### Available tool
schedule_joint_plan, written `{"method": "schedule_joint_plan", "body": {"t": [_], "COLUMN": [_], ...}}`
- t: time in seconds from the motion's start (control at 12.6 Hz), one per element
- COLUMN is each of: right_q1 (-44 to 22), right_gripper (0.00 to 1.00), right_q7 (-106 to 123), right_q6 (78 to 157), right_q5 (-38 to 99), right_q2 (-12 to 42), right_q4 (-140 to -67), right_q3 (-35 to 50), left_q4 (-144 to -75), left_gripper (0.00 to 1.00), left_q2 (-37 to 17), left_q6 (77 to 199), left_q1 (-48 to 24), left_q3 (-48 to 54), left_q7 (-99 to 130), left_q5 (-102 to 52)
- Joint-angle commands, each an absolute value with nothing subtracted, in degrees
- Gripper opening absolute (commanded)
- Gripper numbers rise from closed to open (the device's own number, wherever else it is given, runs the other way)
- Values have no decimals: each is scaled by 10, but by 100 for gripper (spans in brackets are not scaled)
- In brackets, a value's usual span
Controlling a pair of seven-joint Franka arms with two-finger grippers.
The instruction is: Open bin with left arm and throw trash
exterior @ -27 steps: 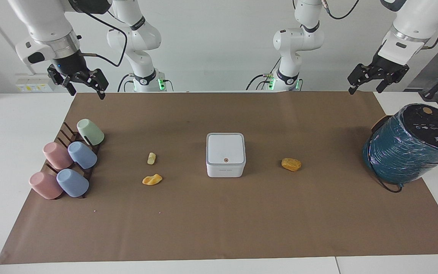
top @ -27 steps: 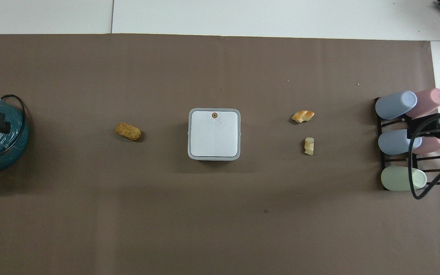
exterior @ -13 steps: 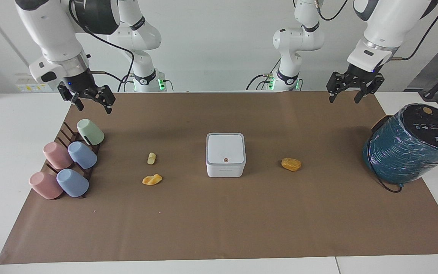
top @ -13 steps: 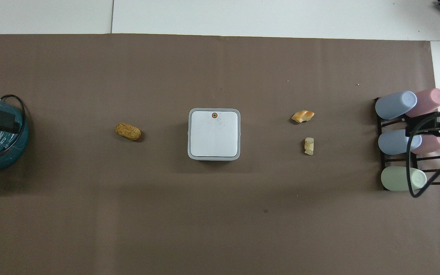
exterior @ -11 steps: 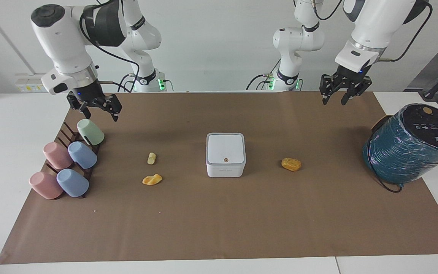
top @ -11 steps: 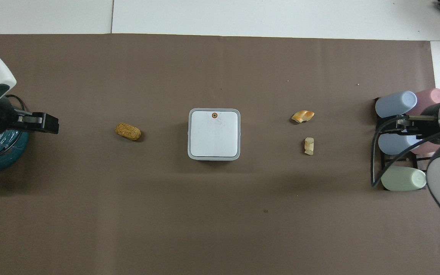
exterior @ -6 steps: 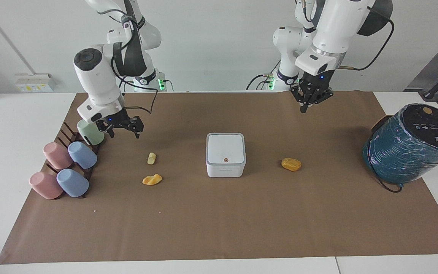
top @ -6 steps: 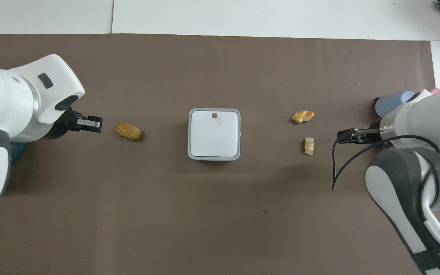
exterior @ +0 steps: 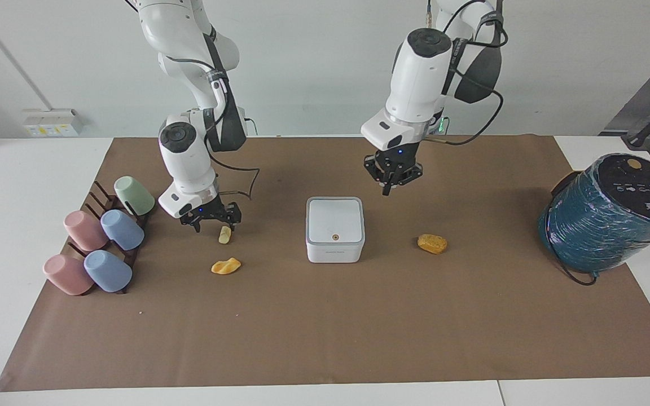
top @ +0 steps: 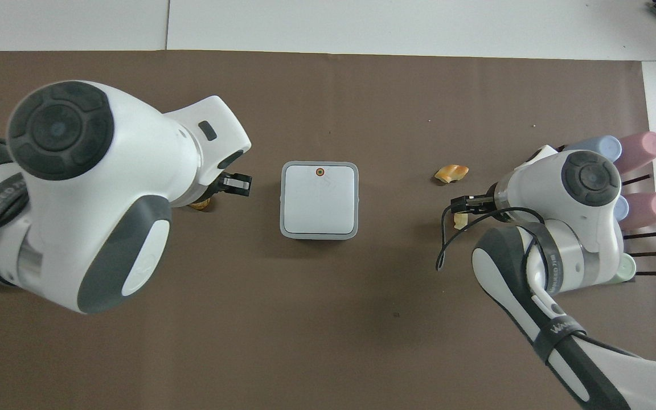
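Note:
The white bin (exterior: 335,228) stands mid-table with its lid down and its orange button (exterior: 335,237) showing; it also shows in the overhead view (top: 319,199). My left gripper (exterior: 388,185) is shut and empty, up in the air over the paper between the bin and the golden-brown lump (exterior: 432,243). My right gripper (exterior: 215,224) is open and low over the pale yellow lump (exterior: 224,234), its fingers not closed on it. The curved orange lump (exterior: 225,265) lies just beside the yellow one, farther from the robots. In the overhead view my left arm hides most of the golden-brown lump (top: 203,204).
A big teal wrapped drum (exterior: 607,217) lies at the left arm's end of the table. A dark rack of pastel cups (exterior: 102,242) stands at the right arm's end. Brown paper (exterior: 325,327) covers the table.
Both arms have swung in from the table's ends toward the middle and come lower. The left gripper's fingers have closed. The right gripper has reached the pale yellow lump.

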State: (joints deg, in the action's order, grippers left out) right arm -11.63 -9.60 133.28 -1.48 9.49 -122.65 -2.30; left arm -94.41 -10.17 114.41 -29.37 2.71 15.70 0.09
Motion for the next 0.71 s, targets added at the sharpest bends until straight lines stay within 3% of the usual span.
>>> {"method": "schedule_joint_plan", "body": {"t": [0.0,0.32,0.4,0.48,0.55,0.63], "right_q1": [-112,-118,-120,-120,-120,-120], "right_gripper": [100,100,77,34,0,0], "right_q7": [-98,-100,-102,-101,-102,-106], "right_q6": [1357,1405,1405,1405,1405,1402], "right_q5": [-6,-5,-5,-5,-5,-5], "right_q2": [90,93,93,93,93,94], "right_q4": [-1254,-1289,-1290,-1289,-1288,-1285], "right_q3": [-22,-22,-22,-22,-22,-22], "left_q4": [-929,-930,-928,-928,-928,-926], "left_gripper": [0,0,0,0,0,0], "left_q2": [-118,-150,-165,-177,-188,-200], "left_q6": [1178,1224,1238,1276,1294,1301], "left_q1": [-316,-335,-341,-342,-343,-345], "left_q3": [18,18,18,18,18,18], "left_q7": [171,173,173,173,173,173], "left_q5": [10,13,20,29,29,31]}}
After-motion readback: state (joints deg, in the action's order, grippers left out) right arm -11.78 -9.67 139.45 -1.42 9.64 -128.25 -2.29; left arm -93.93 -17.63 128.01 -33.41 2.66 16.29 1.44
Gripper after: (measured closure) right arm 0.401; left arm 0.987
